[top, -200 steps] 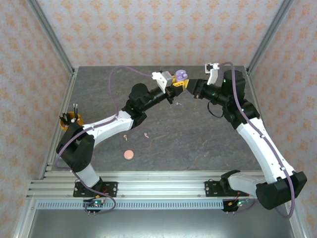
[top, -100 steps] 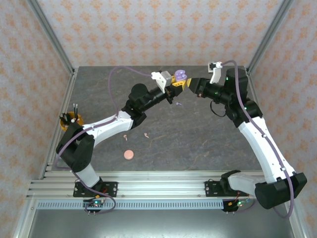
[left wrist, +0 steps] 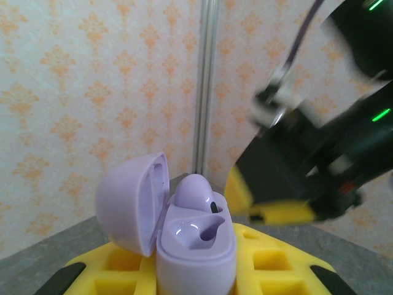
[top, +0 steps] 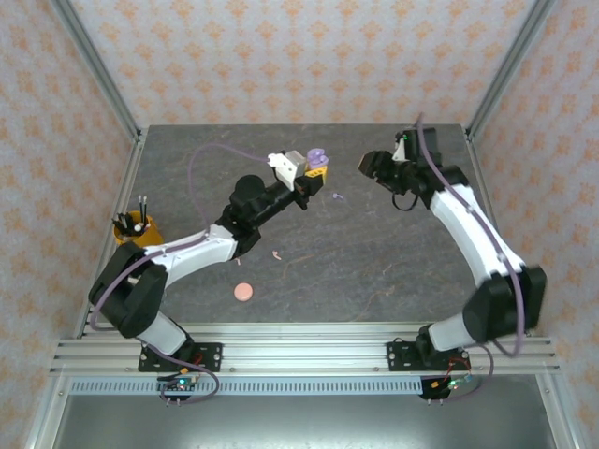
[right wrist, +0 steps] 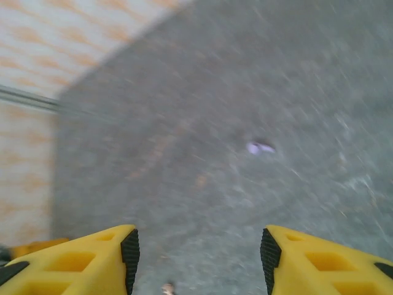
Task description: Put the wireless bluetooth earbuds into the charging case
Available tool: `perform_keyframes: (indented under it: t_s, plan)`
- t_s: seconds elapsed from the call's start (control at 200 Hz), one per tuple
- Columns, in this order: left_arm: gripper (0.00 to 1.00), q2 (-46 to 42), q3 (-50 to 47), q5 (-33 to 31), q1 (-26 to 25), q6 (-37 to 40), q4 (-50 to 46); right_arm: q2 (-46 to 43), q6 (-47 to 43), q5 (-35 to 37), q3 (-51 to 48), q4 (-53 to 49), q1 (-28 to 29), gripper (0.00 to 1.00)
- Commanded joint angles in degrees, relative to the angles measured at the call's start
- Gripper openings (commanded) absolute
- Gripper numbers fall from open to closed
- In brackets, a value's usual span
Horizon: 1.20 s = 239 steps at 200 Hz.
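Your left gripper (top: pixel 316 172) is pinching the purple charging case (left wrist: pixel 196 249) by its base. The lid is hanging open to the left of the fingers, one purple earbud (left wrist: pixel 193 188) is sitting in the far socket, and the near socket is lying empty. Your right gripper (right wrist: pixel 199 252) is standing partly open with nothing in it. The loose purple earbud (right wrist: pixel 260 147) is lying on the table (right wrist: pixel 184 92) ahead of its fingers. Farther out, beside your left arm, a pink earbud (top: pixel 277 253) and the pink case (top: pixel 243 292) are lying.

You are risking the tiny bud skidding away from such broad fingers. Pressing it in could also tip the low-held case or snap the lid shut. No brand or lettering is showing legibly.
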Motion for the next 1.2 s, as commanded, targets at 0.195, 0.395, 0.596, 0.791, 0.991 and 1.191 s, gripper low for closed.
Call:
perform_keyframes:
  t_s: [0.195, 0.395, 0.596, 0.791, 0.991, 1.191]
  plan:
    - [0.00, -8.9, -5.4, -3.3, 0.2, 1.7, -0.2, 26.2, 2.9, 2.9, 17.1, -7.8, 1.5, 0.55]
    - [0.00, -13.8, -7.3, -4.5, 0.2, 2.3, -4.2, 43.4, -1.4, 0.0, 35.3, -14.5, 2.6, 0.53]
    - [0.00, -16.7, -8.1, -5.4, 0.2, 2.8, -6.9, 51.2, -1.9, 0.6, 44.1, -16.2, 3.4, 0.53]
    - [0.00, -17.4, -8.8, -5.5, 0.2, 3.1, -7.3, 52.1, -1.7, 0.0, 43.8, -16.2, 4.4, 0.53]
    - [0.00, -17.6, -9.4, -5.8, 0.2, 3.1, -6.4, 48.5, -1.2, -0.4, 37.2, -13.6, 5.7, 0.52]
    - [0.00, -17.9, -9.8, -5.8, 0.2, 3.2, -6.1, 44.3, -0.4, -0.8, 30.1, -10.9, 6.8, 0.51]
